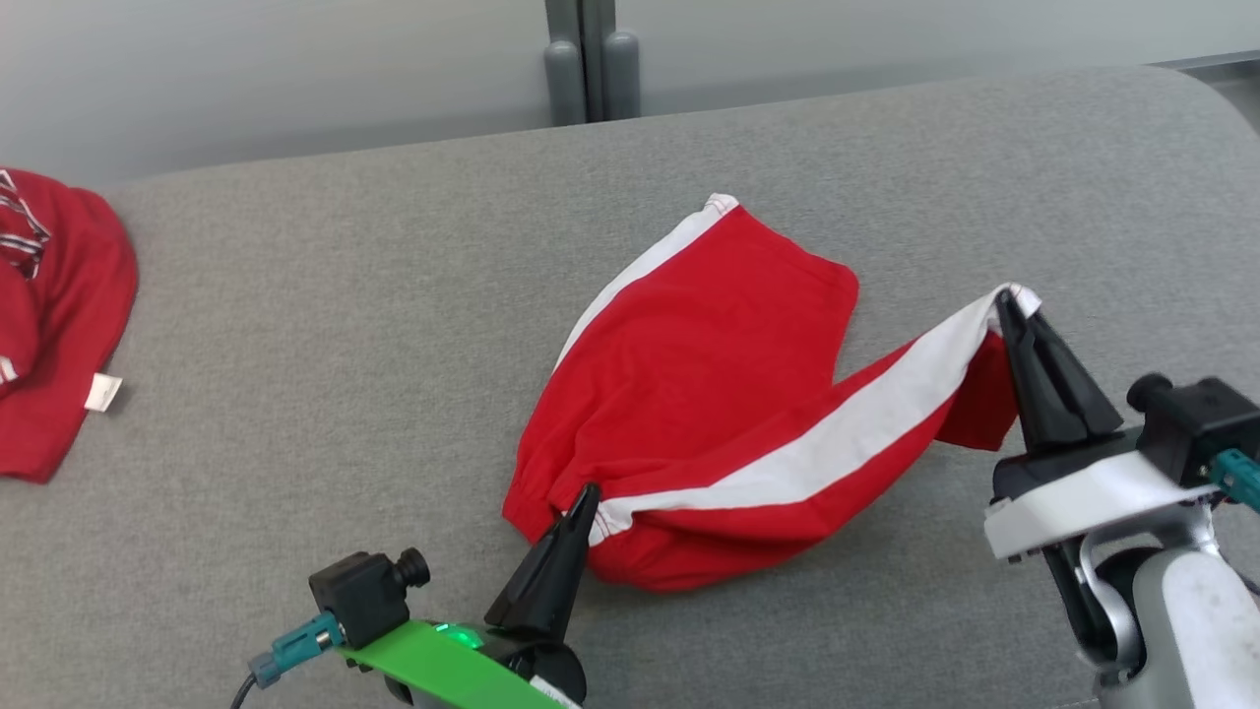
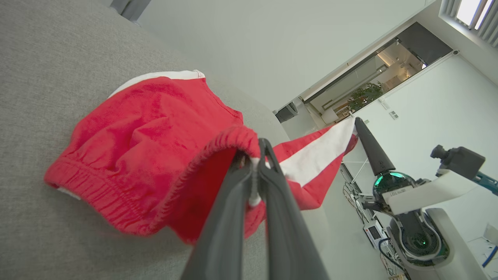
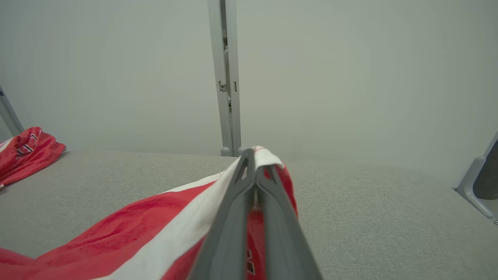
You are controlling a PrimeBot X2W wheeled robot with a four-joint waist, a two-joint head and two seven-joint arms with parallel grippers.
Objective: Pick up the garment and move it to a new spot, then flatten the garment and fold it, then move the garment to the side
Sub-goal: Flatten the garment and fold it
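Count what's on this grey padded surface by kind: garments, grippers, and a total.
Garments: 2, the red shorts with white side stripes and the crumpled red garment at far left
Grippers: 2, left gripper and right gripper, both shut on the shorts
Total: 4

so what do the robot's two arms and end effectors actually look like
Both have two long, tapering black fingers. The left end effector sits on a bright green bracket. The right end effector sits on a white bracket above a pale grey forearm. Each bracket carries a small black camera with a teal connector.
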